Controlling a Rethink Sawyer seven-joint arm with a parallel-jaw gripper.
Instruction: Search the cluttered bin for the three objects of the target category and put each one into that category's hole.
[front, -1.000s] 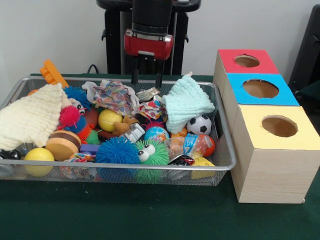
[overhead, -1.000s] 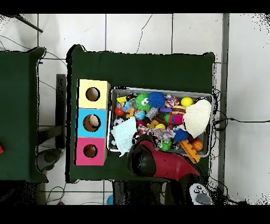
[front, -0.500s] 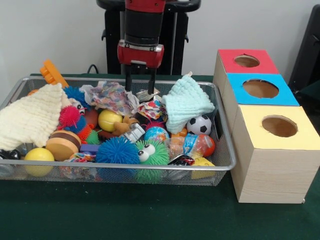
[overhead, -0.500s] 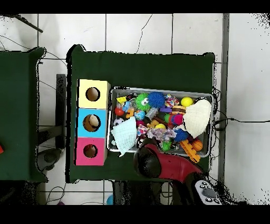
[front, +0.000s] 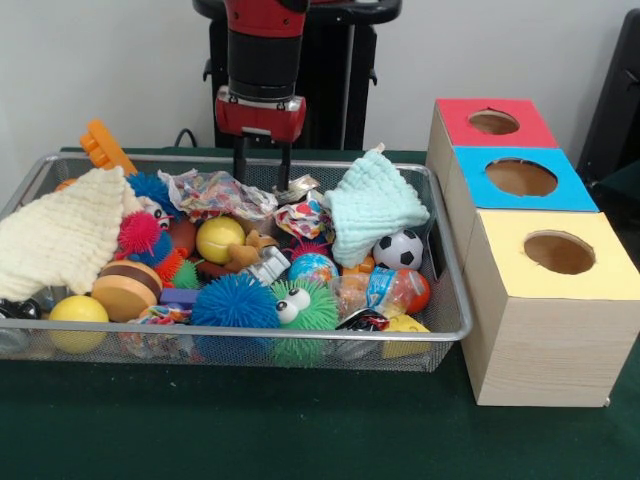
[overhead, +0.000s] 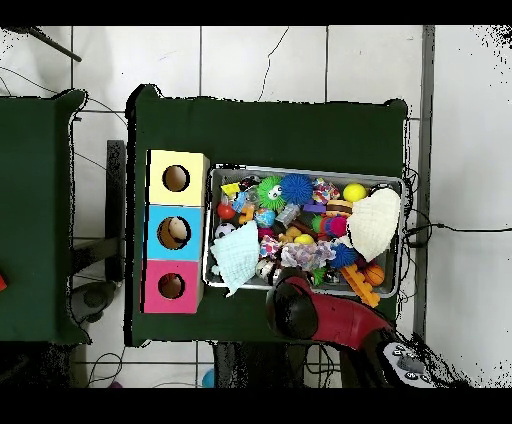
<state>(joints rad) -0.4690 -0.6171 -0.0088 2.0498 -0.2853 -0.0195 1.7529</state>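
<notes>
A wire bin (front: 250, 331) holds a heap of toys and cloths. My gripper (front: 262, 181) hangs open over the bin's far edge with nothing between its fingers. Its tips are down behind and beside a crumpled patterned cloth (front: 212, 192). A mint cloth (front: 372, 205) lies to the right of the gripper, and a cream cloth (front: 60, 235) covers the bin's left end. In the overhead view the red arm (overhead: 300, 315) hides the gripper; the patterned cloth (overhead: 298, 254), mint cloth (overhead: 236, 258) and cream cloth (overhead: 375, 223) show.
Three wooden boxes stand right of the bin, topped red (front: 455, 112), blue (front: 572, 192) and yellow (front: 610, 272), each with a round hole. The bin also holds spiky balls, a soccer ball (front: 398, 250), yellow balls and an orange comb-like toy (front: 103, 145).
In the front view the gripper has moved left along the bin's far edge and come down slightly, still open. The patterned cloth now lies flatter.
</notes>
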